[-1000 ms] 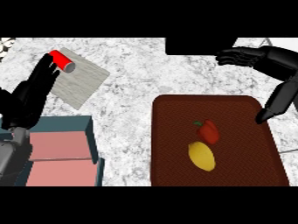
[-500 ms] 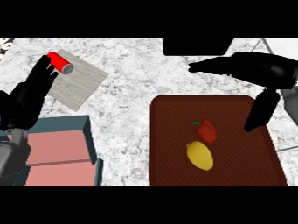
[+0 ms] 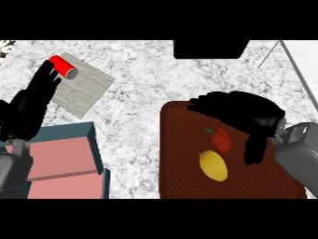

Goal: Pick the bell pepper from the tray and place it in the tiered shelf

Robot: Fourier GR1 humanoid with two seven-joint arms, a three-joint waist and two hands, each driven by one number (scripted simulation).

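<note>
The dark brown tray holds the red bell pepper just beyond a yellow lemon; the teal tiered shelf stands well apart at the left. The pepper looks light, stiff and glossy, likely slippery, so grasping around its broad body seems safest. The right hand, fingers relaxed and holding nothing, has swung down over the tray's far end since a second ago. The left hand rests open, unchanged.

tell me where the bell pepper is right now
In the head view the red bell pepper lies on the brown tray, right of centre, just above the lemon and below the right hand.
</note>
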